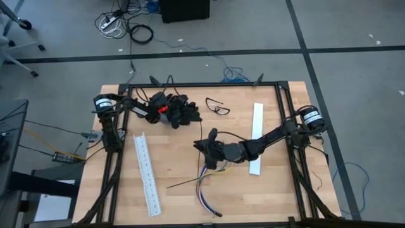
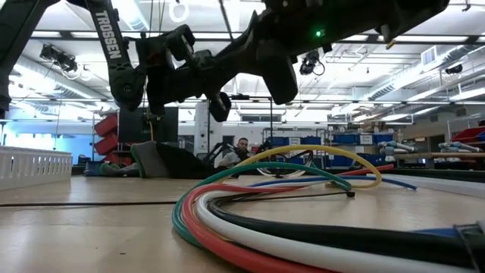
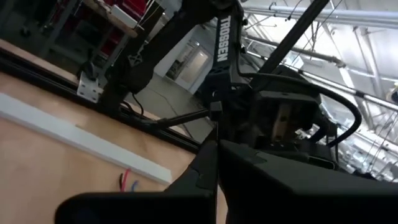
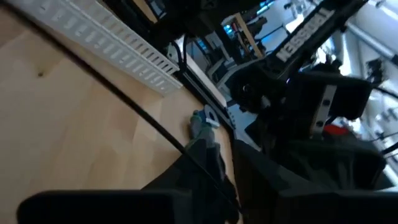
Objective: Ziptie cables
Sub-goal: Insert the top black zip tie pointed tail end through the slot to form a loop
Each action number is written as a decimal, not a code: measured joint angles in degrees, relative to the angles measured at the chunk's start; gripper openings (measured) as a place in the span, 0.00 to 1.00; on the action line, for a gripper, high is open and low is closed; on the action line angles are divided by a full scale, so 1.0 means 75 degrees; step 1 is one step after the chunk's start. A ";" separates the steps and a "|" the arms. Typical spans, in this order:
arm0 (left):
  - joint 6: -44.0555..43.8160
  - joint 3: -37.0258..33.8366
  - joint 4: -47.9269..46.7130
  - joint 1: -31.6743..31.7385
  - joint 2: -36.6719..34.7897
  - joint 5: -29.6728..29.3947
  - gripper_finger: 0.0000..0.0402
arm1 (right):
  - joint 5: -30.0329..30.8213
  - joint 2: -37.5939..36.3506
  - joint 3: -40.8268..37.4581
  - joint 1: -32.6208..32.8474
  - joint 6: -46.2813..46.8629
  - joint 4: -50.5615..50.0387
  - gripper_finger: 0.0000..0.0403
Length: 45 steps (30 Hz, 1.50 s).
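Right gripper (image 1: 207,151) working mid-worktop, fingers at thin black strand (image 4: 124,99), likely ziptie; grip unconfirmed. Cables (image 1: 204,185) lying fanned just beside it, toward front edge. Going slowly, lifting straight, avoiding snagging wires. Left gripper (image 1: 190,114) parked near back edge, pressed together.

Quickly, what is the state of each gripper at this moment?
Left gripper: shut, holding the end of the thin black strand, parked near the table's far edge.
Right gripper: at the cables; open or shut cannot be told.
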 joint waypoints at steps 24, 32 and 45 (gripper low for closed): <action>0.2064 0.0000 -0.0017 0.0247 0.0000 -0.0428 0.00 | -0.0434 0.0000 -0.0003 -0.0222 0.2092 -0.0703 0.18; 0.2858 0.0000 -0.0044 0.0252 0.0001 -0.0576 0.00 | -0.0441 0.0003 -0.0006 -0.0234 0.2192 -0.0790 0.18; 0.4231 0.0000 -0.0217 0.0258 0.0003 -0.1113 0.00 | -0.0652 0.0003 -0.0006 -0.0387 0.2641 -0.1150 0.18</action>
